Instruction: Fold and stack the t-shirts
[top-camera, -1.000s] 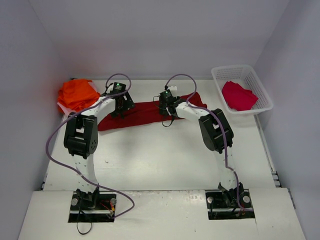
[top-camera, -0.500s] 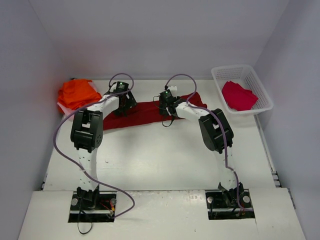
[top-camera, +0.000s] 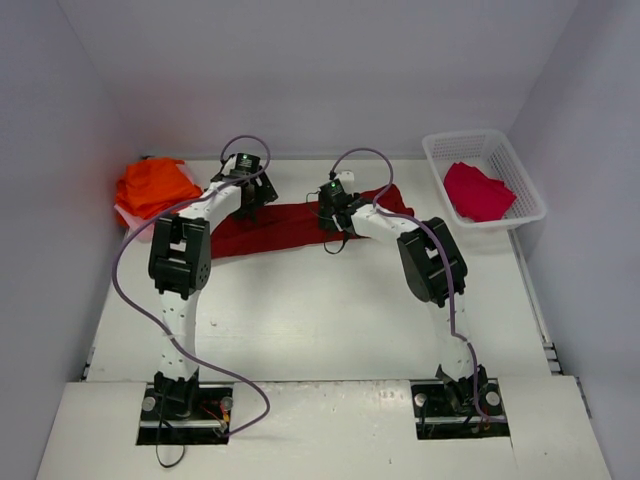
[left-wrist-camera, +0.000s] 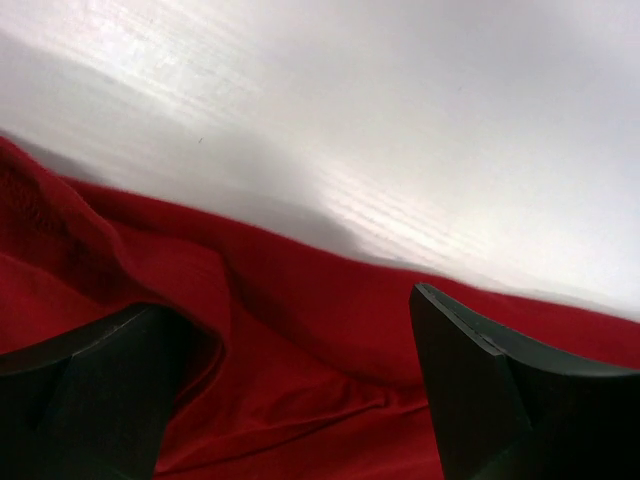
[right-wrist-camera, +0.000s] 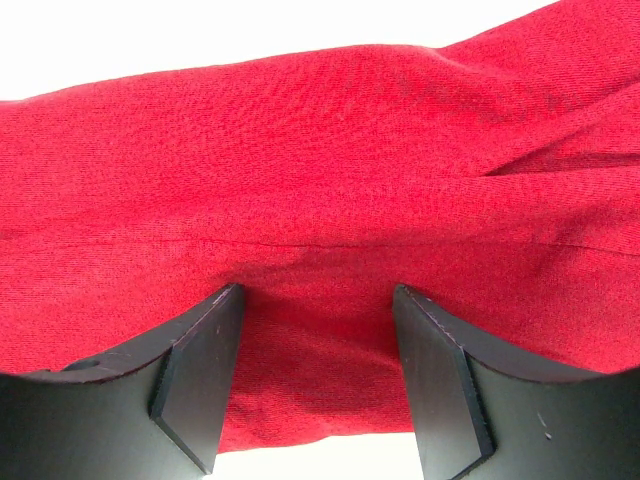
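The dark red t-shirt (top-camera: 290, 225) lies as a long, rumpled band across the far middle of the table (top-camera: 330, 320), between the orange t-shirts (top-camera: 155, 188) and the white basket (top-camera: 436, 152). The left gripper (left-wrist-camera: 290, 320) hangs wide open over its far left edge. The right gripper (right-wrist-camera: 318, 300), jaws half apart, straddles the cloth and holds nothing. Folding looks part done; next, each gripper must pinch an edge and carry it over evenly.

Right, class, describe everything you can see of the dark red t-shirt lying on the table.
The dark red t-shirt is soft knit cloth, lying as a long, wrinkled band across the far middle of the white table, with folds showing. The left tool and right tool stand open right over it, one toward each end.
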